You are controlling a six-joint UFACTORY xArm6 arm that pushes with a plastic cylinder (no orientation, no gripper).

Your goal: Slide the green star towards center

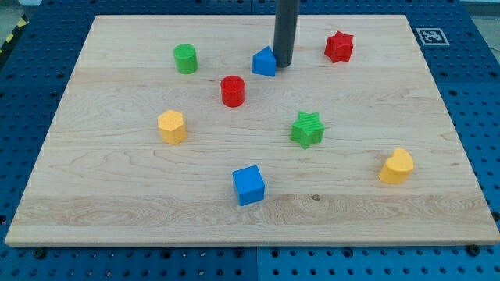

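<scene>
The green star (307,129) lies on the wooden board (117,203), a little right of and below the board's middle. My tip (283,64) is near the view's top, well above the star and slightly to its left. The tip stands right beside a blue block with a peaked top (265,62), at that block's right edge. Whether it touches that block I cannot tell.
A red star (339,47) lies at the top right. A green cylinder (186,58) and a red cylinder (233,90) lie at upper left. A yellow hexagonal block (172,126) is at the left, a blue cube (249,186) at the bottom middle, a yellow block (397,166) at the right.
</scene>
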